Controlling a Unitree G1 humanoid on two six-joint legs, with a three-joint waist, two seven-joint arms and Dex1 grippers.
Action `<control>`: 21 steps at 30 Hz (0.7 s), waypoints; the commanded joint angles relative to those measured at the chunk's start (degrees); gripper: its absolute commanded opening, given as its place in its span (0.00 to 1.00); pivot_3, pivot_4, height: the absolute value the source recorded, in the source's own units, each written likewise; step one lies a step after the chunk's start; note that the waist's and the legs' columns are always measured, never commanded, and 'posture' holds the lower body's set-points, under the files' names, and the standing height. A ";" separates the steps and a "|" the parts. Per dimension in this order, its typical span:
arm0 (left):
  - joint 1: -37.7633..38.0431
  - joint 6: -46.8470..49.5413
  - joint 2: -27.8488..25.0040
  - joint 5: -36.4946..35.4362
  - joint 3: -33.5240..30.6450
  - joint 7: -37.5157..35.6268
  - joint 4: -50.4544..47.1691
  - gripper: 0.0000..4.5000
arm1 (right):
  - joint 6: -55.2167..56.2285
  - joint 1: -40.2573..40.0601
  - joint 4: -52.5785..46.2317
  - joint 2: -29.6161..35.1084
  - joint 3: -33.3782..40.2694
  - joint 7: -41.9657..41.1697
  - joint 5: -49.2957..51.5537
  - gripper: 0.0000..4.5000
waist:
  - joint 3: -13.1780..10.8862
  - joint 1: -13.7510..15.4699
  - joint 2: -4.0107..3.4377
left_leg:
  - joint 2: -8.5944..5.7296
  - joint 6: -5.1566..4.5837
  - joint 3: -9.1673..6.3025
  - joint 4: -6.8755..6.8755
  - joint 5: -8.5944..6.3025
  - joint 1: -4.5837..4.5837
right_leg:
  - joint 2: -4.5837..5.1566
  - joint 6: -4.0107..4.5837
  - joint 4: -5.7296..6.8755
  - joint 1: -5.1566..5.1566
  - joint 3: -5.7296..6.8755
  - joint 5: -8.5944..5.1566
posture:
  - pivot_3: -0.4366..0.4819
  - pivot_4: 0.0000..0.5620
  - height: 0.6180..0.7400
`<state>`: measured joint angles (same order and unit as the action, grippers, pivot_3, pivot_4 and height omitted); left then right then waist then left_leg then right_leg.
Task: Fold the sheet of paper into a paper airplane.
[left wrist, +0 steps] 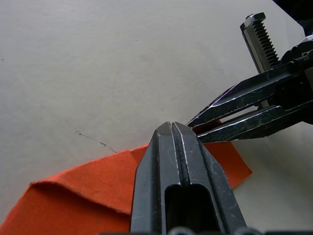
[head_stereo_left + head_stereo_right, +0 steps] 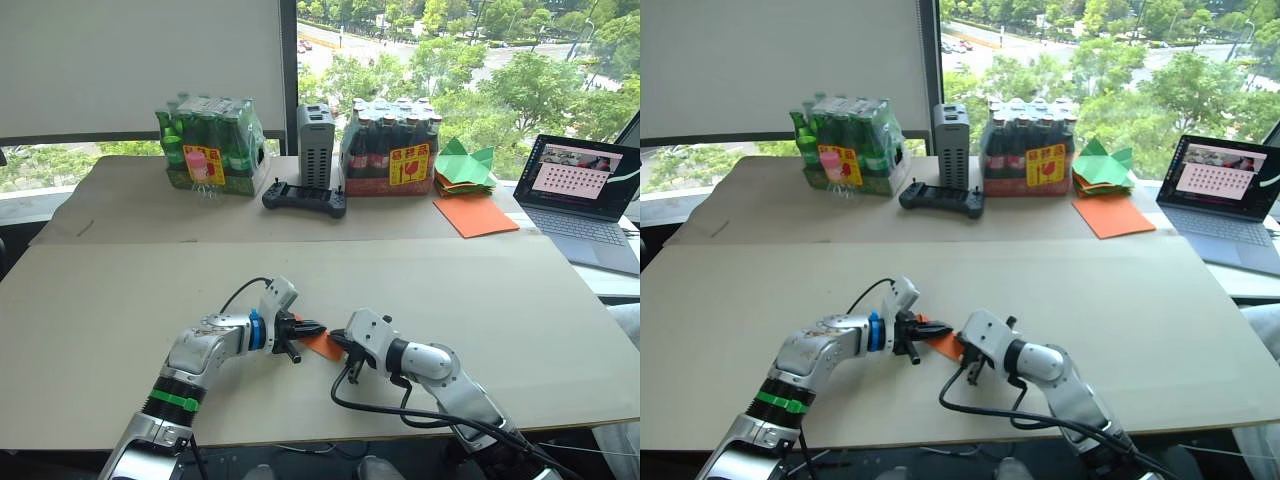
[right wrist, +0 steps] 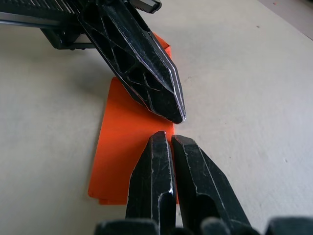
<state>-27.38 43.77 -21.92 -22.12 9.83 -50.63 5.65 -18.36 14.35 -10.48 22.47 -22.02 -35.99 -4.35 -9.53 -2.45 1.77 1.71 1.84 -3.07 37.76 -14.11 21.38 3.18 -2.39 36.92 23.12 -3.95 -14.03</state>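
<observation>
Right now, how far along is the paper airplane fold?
Done: the sheet of paper is already folded down to a small layered orange piece with a visible crease. In hand: the right pincer is shut on it and the left pincer is shut empty on top of it, meeting over the table. Left: no pointed nose or raised wing shows yet, so the shaping folds probably remain.

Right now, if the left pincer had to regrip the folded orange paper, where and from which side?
Take the free folded edge of the orange paper, low from the robot's left: it lies flat on the table, and the right pincer crowds the other end. The left pincer is closed there.
</observation>
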 commanded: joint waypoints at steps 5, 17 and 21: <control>-0.18 -1.49 -1.48 1.12 -1.09 0.45 1.36 0.00 | -1.34 -1.68 1.75 0.87 -1.38 -0.58 -1.50 0.07 | 0.00 0.00 0.00 | 0.00 0.00 0.00 0.00 0.00 0.00 | 0.00 0.00 0.00 0.00 0.00 0.00 | 0.48 0.27 1.00; 0.61 -2.48 -4.72 0.85 -3.64 0.24 2.96 0.00 | -0.79 -1.32 2.17 1.14 -1.72 -1.09 -1.67 0.07 | 0.00 -0.15 0.00 | 0.01 0.00 0.00 0.00 0.00 -0.04 | -0.01 0.00 0.02 0.00 0.00 0.00 | 0.48 0.27 1.00; 1.89 -2.52 -5.86 0.67 -4.55 0.26 2.71 0.00 | -0.56 -1.10 2.48 1.22 -1.72 -1.25 -1.74 0.07 | 0.00 -0.17 -0.01 | 0.01 0.00 0.00 0.00 0.00 -0.04 | -0.01 0.00 0.02 0.00 0.00 0.00 | 0.48 0.27 1.00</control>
<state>-26.58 41.18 -26.55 -22.27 5.94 -50.88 7.82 -18.16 14.59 -10.38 22.57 -22.38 -36.37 -4.62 -9.52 -2.62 1.77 1.72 1.84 -3.07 37.75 -14.11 21.34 3.17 -2.39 36.94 23.12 -3.95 -14.04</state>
